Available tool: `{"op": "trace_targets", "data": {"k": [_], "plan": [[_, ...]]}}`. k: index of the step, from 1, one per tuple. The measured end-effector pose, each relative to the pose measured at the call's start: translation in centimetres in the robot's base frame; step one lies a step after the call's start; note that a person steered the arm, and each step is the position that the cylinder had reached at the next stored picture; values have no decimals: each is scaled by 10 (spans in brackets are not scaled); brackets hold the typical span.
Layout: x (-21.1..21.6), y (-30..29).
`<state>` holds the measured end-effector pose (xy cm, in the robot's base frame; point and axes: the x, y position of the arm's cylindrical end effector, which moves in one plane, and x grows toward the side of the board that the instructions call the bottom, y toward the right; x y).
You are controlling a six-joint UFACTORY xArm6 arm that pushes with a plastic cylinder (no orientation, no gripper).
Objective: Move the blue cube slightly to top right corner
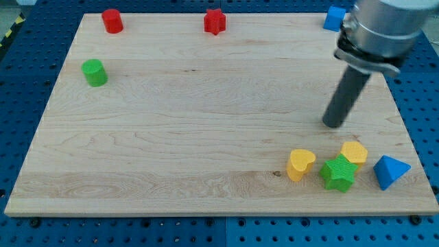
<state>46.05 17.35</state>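
On the wooden board (pixel 206 123), my arm comes in from the view's top right, its dark rod ending in my tip (pixel 333 125), which rests on bare wood, touching no block and holding nothing. The blue cube (pixel 334 17) sits at the board's top edge near the top right corner, partly hidden behind my arm's housing. From my tip it lies at about twelve o'clock, well apart. That bearing governs the coming move, in my judgement: to nudge the cube toward the corner I would need to get to its seven or eight o'clock side first. Below my tip, around six o'clock, a cluster gathers: a blue triangular block (pixel 389 171), a green star (pixel 338 173), a yellow heart-like block (pixel 300 164) and a second yellow block (pixel 354 152). Far off at ten o'clock stand a red star (pixel 215 21), a red cylinder (pixel 112 20) and a green cylinder (pixel 95 72).
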Motion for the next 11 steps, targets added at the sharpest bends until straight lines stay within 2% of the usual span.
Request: {"op": "trace_targets", "data": {"k": [3,6,7,8,9,11], "plan": [[-175,-44],[-269,-62],[-268,-43],[-269,44],[-265,100],[-264,100]]}}
